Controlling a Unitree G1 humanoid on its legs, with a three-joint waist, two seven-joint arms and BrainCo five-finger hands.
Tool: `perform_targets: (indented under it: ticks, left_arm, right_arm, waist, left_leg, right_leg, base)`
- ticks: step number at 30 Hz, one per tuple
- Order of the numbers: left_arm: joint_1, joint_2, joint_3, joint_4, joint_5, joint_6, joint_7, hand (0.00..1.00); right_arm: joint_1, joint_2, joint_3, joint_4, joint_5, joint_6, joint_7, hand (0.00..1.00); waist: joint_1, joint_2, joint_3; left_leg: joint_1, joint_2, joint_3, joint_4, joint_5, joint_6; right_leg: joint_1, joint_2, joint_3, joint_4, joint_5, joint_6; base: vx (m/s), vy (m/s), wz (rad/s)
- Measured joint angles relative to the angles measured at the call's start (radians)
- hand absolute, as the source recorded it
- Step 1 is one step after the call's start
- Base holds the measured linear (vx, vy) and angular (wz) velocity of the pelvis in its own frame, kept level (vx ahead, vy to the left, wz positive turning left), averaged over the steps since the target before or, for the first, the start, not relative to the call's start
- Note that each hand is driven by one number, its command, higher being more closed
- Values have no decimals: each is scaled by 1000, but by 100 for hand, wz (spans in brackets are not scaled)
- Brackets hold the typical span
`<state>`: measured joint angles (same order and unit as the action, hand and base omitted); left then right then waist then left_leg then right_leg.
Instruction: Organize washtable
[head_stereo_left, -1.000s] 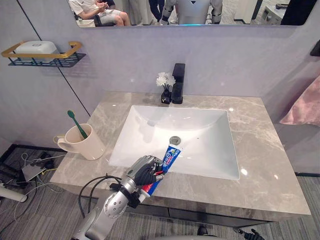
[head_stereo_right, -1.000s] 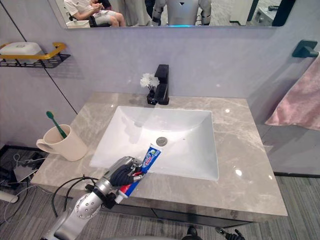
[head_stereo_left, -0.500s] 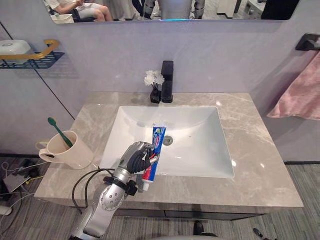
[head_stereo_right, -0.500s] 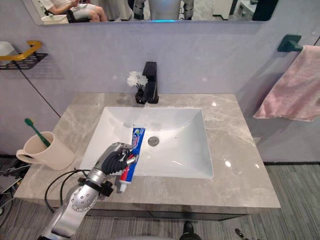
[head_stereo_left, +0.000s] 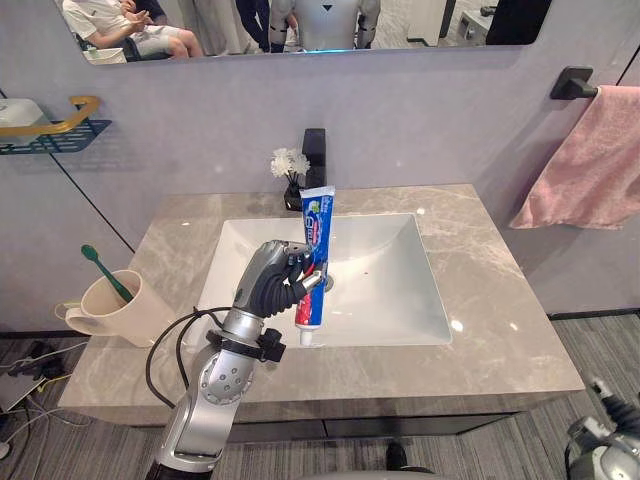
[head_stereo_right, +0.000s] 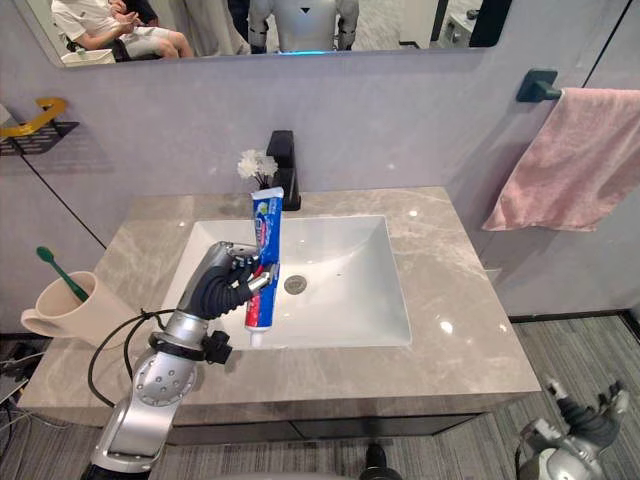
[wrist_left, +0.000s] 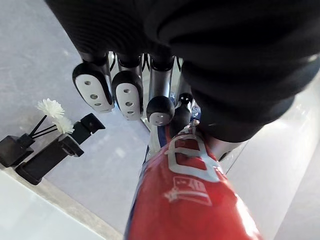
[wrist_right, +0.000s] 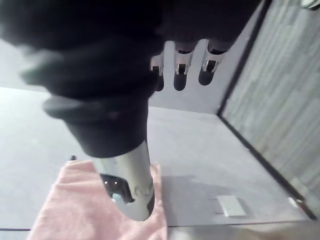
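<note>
Clasping the toothpaste tube (head_stereo_left: 315, 245) upright, cap down, in curled fingers (head_stereo_left: 291, 272), the left hand (head_stereo_left: 268, 285) hovers right of the cup (head_stereo_left: 112, 306).

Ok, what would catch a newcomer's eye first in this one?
The left robot hand gripping a red-and-blue toothpaste tube upright, cap down, above the front left edge of the white sink. Next, a beige mug holding a green toothbrush at the left end of the counter, and a pink towel hanging on the right.
</note>
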<state>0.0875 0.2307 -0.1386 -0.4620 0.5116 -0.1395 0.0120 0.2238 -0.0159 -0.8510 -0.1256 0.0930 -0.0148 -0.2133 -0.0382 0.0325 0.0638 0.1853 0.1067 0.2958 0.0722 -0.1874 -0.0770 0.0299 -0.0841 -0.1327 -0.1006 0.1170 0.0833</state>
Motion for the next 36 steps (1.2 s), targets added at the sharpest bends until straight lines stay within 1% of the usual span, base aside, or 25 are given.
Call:
perform_targets:
  ticks: [5,6,7,8,9,10,11,13,14,15,17,20,22,24,25,27,29,31,33,35,36]
  left_arm:
    - [0,-4,4,0,-4,4,-12,100]
    - [0,-4,4,0,-10,4,-13,100]
    - [0,-2,4,0,-18,4,-13,100]
    - [0,-1,5,0,-24,4,-13,100]
    - [0,-1,5,0,-31,4,-14,100]
    - [0,-1,7,-1,-40,4,-15,100]
    - [0,-1,10,-1,-40,3,-15,100]
    - [0,-1,26,-9,-49,3,-16,100]
    - [0,-1,27,-15,-50,3,-17,100]
    - [-1,-1,28,-25,-63,-1,-20,100]
    - [-1,-1,28,-41,-71,-2,-28,100]
    - [-5,-1,28,-60,-86,-8,-31,100]
    - [-22,-2,25,-60,-89,-13,-31,100]
    - [-37,-6,20,-62,-88,-25,-28,100]
    - [-40,-9,17,-62,-88,-25,-27,100]
    - [-49,-15,-1,-62,-87,-26,-9,100]
    - [-58,-14,-13,-61,-85,-27,1,100]
    - [-71,-14,-30,-61,-77,-32,17,100]
    - [-72,-14,-49,-61,-66,-40,26,100]
    - [-72,-14,-64,-61,-59,-45,34,100]
    - [-74,-14,-71,-60,-45,-45,35,100]
  right_arm:
    - [-4,-12,-9,-77,1,-27,4,0]
    - [-6,-22,7,-88,26,-39,12,0]
    - [-17,-37,34,-89,66,-61,32,0]
    - [-28,-44,47,-89,87,-71,44,0]
    - [-48,-60,83,-89,116,-91,61,0]
    - [-67,-78,129,-89,144,-97,89,0]
    - [-80,-85,156,-89,157,-98,103,0]
    - [-126,-103,258,-88,225,-100,156,0]
    - [-133,-109,284,-88,246,-101,169,0]
    - [-147,-119,326,-88,283,-106,194,0]
    - [-176,-125,380,-88,337,-113,231,0]
    - [-222,-134,478,-88,414,-116,272,0]
    - [-242,-141,545,-89,460,-115,295,0]
    - [-273,-148,642,-91,492,-113,331,0]
    - [-281,-148,665,-92,504,-113,340,0]
    - [-302,-147,739,-95,543,-110,370,0]
    - [-315,-146,781,-96,577,-105,380,0]
    - [-338,-145,856,-96,623,-93,395,0]
    - [-357,-144,910,-96,658,-85,406,0]
    - [-367,-143,939,-96,684,-82,415,0]
    - [-378,-143,964,-96,707,-74,416,0]
  waist:
    - [0,0,-13]
    - [0,-1,-14]
    - [0,-2,-14]
    - [-1,-2,-14]
    - [0,-3,-14]
    - [1,-3,-14]
    - [3,-3,-14]
    - [9,-2,-14]
    - [11,-2,-14]
    - [24,-2,-14]
    - [34,0,-13]
    - [50,0,-12]
    - [53,-1,-12]
    - [55,0,-11]
    - [55,0,-11]
    - [56,-1,-10]
    - [57,-4,-7]
    - [57,-9,0]
    - [57,-8,7]
    - [58,-8,14]
    - [57,-8,14]
  left_leg:
    - [3,0,-3,0,-1,-1]
    - [3,-2,-7,0,-1,-1]
    - [3,-3,-10,1,-3,1]
    - [3,-4,-12,2,-4,1]
    - [2,-5,-16,4,-5,1]
    - [0,-6,-22,6,-5,2]
    - [-1,-6,-25,7,-5,2]
    - [-11,-7,-41,15,-5,2]
    - [-15,-7,-47,16,-5,3]
    - [-17,-7,-53,16,-5,3]
    - [-18,-7,-60,20,-5,3]
    - [-25,-8,-77,28,-5,3]
    - [-37,-11,-95,33,-3,5]
    - [-37,-16,-102,33,-2,7]
    - [-37,-17,-103,33,-1,8]
    - [-37,-20,-106,32,1,11]
    - [-37,-21,-108,31,2,13]
    - [-38,-22,-109,31,3,14]
    - [-38,-22,-109,32,3,14]
    - [-41,-22,-109,32,4,15]
    - [-49,-22,-110,32,7,14]
  right_leg:
    - [7,2,-1,0,2,-1]
    - [8,1,-2,0,2,-1]
    - [8,0,-2,0,2,0]
    - [8,0,-2,0,2,0]
    - [9,-1,-3,0,3,0]
    - [10,-3,-6,0,4,0]
    - [10,-3,-7,0,4,0]
    - [11,-5,-18,0,5,-2]
    - [10,-6,-23,0,5,-2]
    - [10,-6,-27,0,5,-2]
    - [16,-6,-33,-1,5,-3]
    - [20,-10,-47,-1,6,-3]
    - [20,-15,-60,-1,8,-2]
    - [24,-20,-64,-1,10,0]
    - [25,-21,-66,-1,10,0]
    - [26,-24,-75,-1,21,-2]
    - [28,-26,-82,-1,23,-3]
    - [28,-27,-83,-4,24,-3]
    - [28,-27,-83,-4,24,-3]
    - [25,-27,-84,-4,24,-3]
    - [17,-27,-84,-4,26,-6]
  base:
    - [18,-14,-4]
    - [0,0,0]
    - [-32,-14,2]
    - [-44,-15,2]
    - [-52,-19,5]
    - [-55,-21,7]
    - [-59,-26,8]
    - [-63,-34,14]
    - [-60,-39,19]
    - [-38,-26,11]
    - [-28,-24,11]
    - [-23,-16,16]
    - [-19,-11,21]
    - [-18,0,11]
    - [-20,6,6]
    - [-24,6,5]
    - [-36,-3,4]
    - [-49,-13,2]
    - [-43,-21,-1]
    - [-35,-22,0]
    - [-34,-27,1]
